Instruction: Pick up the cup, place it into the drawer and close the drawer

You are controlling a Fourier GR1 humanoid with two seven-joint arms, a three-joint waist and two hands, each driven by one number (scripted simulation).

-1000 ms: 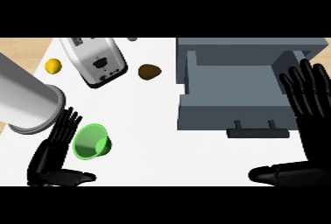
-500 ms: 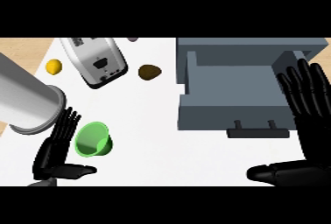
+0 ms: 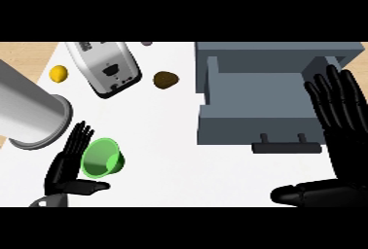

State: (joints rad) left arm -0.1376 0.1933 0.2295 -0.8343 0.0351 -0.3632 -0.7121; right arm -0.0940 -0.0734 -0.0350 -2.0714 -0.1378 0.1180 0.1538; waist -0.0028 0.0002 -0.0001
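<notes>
Green cup (image 3: 101, 158) is found lying on its side on the counter, just beside the left hand (image 3: 66, 168), whose fingers are extended and not closed. Grasping is judged pending; closure around the cup is required before transfer to the open drawer (image 3: 259, 92). Right hand (image 3: 338, 112) is held open beside the drawer.

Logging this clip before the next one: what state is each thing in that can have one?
Drawer: pulled open, nothing in it.
Green cup: on its side on the counter, outside the drawer.
Left hand: open, fingers straight beside the cup, thumb under it.
Right hand: open, at the drawer's right side.
Toaster: slots show nothing in them.
</notes>
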